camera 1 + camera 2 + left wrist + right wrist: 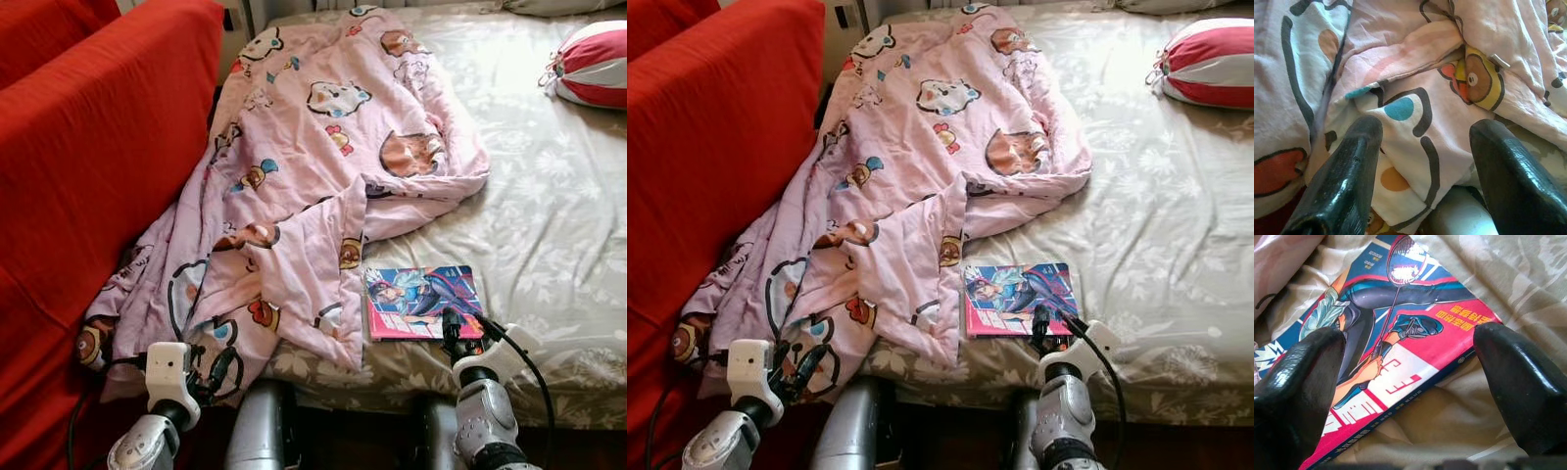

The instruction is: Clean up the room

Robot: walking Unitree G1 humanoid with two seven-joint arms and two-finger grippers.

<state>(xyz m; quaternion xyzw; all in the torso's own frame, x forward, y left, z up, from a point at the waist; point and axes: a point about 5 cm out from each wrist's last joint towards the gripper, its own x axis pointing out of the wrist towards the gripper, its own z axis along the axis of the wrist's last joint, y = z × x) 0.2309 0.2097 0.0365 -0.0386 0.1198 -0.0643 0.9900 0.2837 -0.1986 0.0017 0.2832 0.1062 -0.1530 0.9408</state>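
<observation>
A pale pink cartoon-print quilt [323, 166] fills the frame's centre; red fabric sofa [88, 166] at left; olive floral bedsheet [549, 215] right; red-and-blue illustrated comic book [421, 302] lower centre; red-and-white striped cushion [593, 64] upper right.

The bed [549, 196], spread with an olive floral sheet, carries a pink cartoon-print quilt [313, 166] running from twelve o'clock down to seven, its near end spilling over the edge. A comic book [421, 302] lies flat at five o'clock, touching the quilt. A red-and-white striped cushion [593, 64] rests at two o'clock.

Red sofa [88, 166] beside bed [549, 196].
</observation>
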